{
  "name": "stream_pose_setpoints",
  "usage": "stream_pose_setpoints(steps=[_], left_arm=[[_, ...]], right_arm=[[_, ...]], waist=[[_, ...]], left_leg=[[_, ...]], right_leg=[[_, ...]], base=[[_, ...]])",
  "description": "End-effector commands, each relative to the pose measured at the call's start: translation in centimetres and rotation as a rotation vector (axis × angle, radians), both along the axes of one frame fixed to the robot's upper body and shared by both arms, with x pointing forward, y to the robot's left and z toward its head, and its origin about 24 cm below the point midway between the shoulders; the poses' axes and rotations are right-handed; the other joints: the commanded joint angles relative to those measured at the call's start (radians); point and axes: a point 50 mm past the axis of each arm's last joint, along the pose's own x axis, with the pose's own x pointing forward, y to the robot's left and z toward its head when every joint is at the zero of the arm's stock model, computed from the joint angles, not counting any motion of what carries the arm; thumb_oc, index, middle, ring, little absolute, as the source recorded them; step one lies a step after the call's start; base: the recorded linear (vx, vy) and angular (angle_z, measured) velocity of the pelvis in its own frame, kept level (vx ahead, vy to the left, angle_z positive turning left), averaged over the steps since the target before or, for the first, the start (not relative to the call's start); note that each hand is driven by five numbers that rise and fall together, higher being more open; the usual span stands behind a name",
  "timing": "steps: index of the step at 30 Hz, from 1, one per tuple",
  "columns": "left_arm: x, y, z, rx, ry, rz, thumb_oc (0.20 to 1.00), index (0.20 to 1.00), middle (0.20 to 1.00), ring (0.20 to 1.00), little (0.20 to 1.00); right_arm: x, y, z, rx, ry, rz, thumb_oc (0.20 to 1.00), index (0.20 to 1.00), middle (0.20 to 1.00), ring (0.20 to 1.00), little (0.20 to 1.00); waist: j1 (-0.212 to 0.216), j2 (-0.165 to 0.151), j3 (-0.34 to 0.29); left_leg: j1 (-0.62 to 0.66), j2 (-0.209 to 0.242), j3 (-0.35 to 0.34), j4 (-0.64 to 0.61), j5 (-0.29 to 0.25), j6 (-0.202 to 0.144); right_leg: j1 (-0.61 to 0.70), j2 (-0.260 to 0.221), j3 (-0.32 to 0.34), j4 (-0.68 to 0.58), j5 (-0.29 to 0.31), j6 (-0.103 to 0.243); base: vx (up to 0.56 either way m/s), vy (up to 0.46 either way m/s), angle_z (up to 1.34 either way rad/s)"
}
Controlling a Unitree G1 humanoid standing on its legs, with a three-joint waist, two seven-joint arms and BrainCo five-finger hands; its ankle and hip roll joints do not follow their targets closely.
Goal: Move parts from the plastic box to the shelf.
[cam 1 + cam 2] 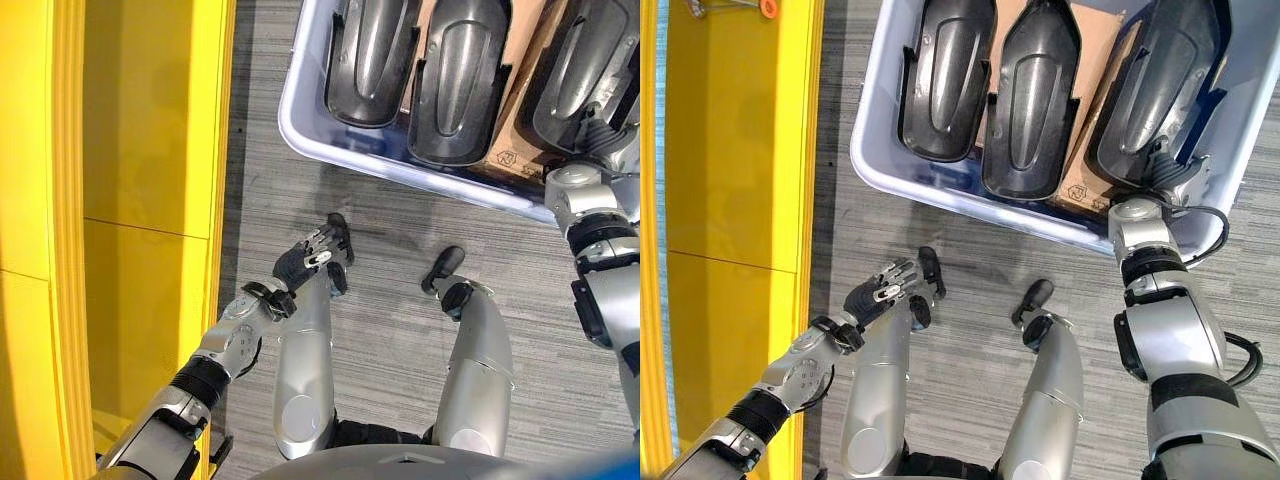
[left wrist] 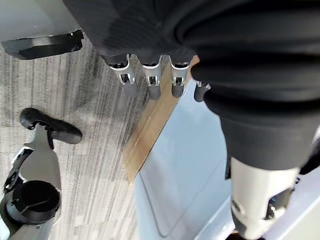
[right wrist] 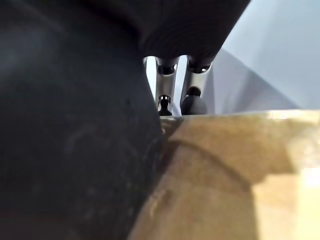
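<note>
A pale plastic box [image 1: 400, 168] on the floor holds three black moulded parts standing side by side: left [image 1: 370, 60], middle [image 1: 460, 80] and right [image 1: 1165, 80]. Brown cardboard [image 1: 1085, 175] separates them. My right hand [image 1: 1160, 165] reaches over the near rim to the near end of the right part. In the right wrist view it is wedged between that dark part [image 3: 75, 125] and the cardboard [image 3: 225, 175]. My left hand [image 1: 318, 250] hangs open over the floor, short of the box, with nothing in it. The yellow shelf [image 1: 150, 150] stands at my left.
Grey striped carpet [image 1: 400, 240] runs between the shelf and the box. The shelf's yellow upright [image 1: 220, 120] stands close beside my left arm. A small orange item [image 1: 768, 8] lies at the shelf's far end.
</note>
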Motion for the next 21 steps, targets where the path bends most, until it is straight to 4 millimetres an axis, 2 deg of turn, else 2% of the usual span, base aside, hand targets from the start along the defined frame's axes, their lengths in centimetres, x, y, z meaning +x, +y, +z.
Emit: stream_pose_setpoints(steps=[1, 5, 9, 13, 18, 21], left_arm=[[-0.9, -1.2, -0.2, -0.053, -0.02, -0.035, 1.0, 1.0, 1.0, 1.0, 1.0], [-1.6, -1.0, -0.9, -0.034, -0.013, -0.056, 1.0, 1.0, 1.0, 1.0, 1.0], [-2.1, -0.5, -1.6, -0.04, 0.007, -0.057, 1.0, 1.0, 1.0, 1.0, 1.0], [-2.7, 0.5, -2.3, -0.012, 0.027, -0.033, 1.0, 1.0, 1.0, 1.0, 1.0], [-3.1, 1.9, -2.8, -0.057, 0.076, -0.001, 1.0, 1.0, 1.0, 1.0, 1.0], [-3.5, 2.2, -3.1, -0.051, 0.092, -0.008, 1.0, 1.0, 1.0, 1.0, 1.0]], right_arm=[[-3.7, -2.6, -7.7, 0.092, 0.211, -0.124, 0.2, 0.2, 0.2, 0.2, 0.2], [-4.0, -2.1, -7.0, -0.127, 0.104, -0.179, 0.2, 0.2, 0.2, 0.2, 0.2], [-4.0, -1.7, -6.0, -0.226, 0.034, -0.182, 0.2, 0.2, 0.2, 0.2, 0.2], [-4.2, -2.0, -5.1, -0.276, -0.012, -0.205, 0.2, 0.2, 0.2, 0.2, 0.2], [-4.2, -3.4, -3.1, -0.312, -0.016, -0.223, 0.2, 0.2, 0.2, 0.2, 0.2], [-4.3, -4.0, -2.2, -0.317, -0.024, -0.245, 0.2, 0.2, 0.2, 0.2, 0.2]], waist=[[0.002, 0.058, -0.028], [0.0, 0.06, -0.028], [-0.007, 0.05, -0.028], [-0.015, 0.036, -0.028], [-0.012, 0.022, -0.028], [-0.007, 0.018, -0.028]], left_leg=[[0.005, 0.092, -0.061, -0.029, -0.019, -0.122], [0.058, 0.088, -0.053, -0.053, -0.018, -0.118], [0.13, 0.095, -0.034, -0.081, -0.016, -0.117], [0.217, 0.107, -0.016, -0.109, -0.013, -0.113], [0.305, 0.108, -0.008, -0.119, -0.017, -0.11], [0.346, 0.108, -0.008, -0.135, -0.01, -0.112]], right_leg=[[-0.067, -0.064, 0.023, 0.007, 0.072, 0.105], [-0.017, -0.063, 0.018, -0.018, 0.076, 0.112], [0.047, -0.065, 0.013, -0.06, 0.083, 0.122], [0.12, -0.063, 0.013, -0.069, 0.073, 0.126], [0.204, -0.061, 0.003, -0.067, 0.054, 0.128], [0.241, -0.06, -0.003, -0.068, 0.048, 0.127]], base=[[0.0, 0.0, 0.0], [-0.02, -0.02, -0.01], [0.0, -0.016, -0.02], [0.01, -0.043, -0.06], [0.05, -0.019, -0.02], [0.06, 0.004, -0.02]])
